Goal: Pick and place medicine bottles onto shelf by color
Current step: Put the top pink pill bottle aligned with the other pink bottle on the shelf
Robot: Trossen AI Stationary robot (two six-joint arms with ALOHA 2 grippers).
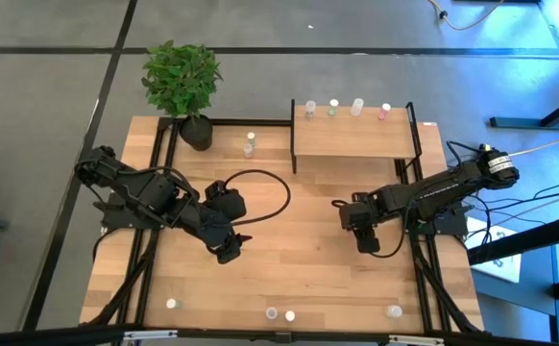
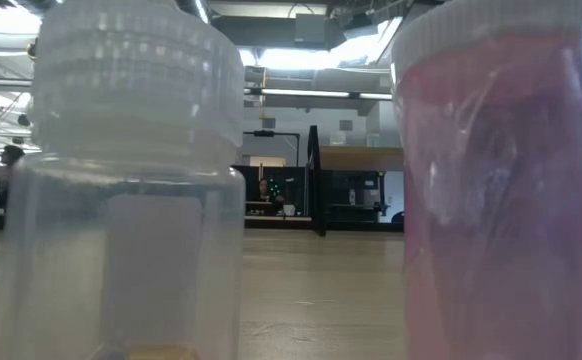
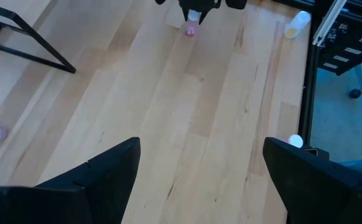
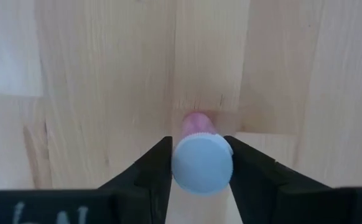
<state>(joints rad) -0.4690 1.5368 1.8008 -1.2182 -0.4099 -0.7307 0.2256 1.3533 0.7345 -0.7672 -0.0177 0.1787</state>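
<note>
While the right gripper [image 4: 201,163] closes its two dark fingers against the sides of a tiny translucent pink-bodied bottle with a pale bluish-white cap [image 4: 202,160], the step in hand looks like the pick itself: in the right wrist view the fingers meet the cap on both flanks, and the bottle appears to stand upright on the light-wood tabletop [image 1: 299,259], though whether it has left the wood I cannot tell. From above, this gripper sits at about four o'clock from the table's middle, with the rectangular light-wood shelf on black metal posts [image 1: 352,144] at roughly one o'clock, well apart from it. Four small bottles [image 1: 347,108] line the shelf's far edge, the rightmost seemingly pink-bodied with a white cap, so I judge the held one belongs near that end. The next move is to open the fingers again in the same place, with no carry toward the shelf yet. The left gripper [image 3: 199,168] waits at about eight o'clock with its jaws spread wide and nothing between them. More bottles lie along the six o'clock edge [image 1: 279,314], one stands at eleven o'clock [image 1: 249,146] near a green leafy potted plant in a dark pot [image 1: 183,82], and a black cable [image 1: 260,197] loops across the centre.
</note>
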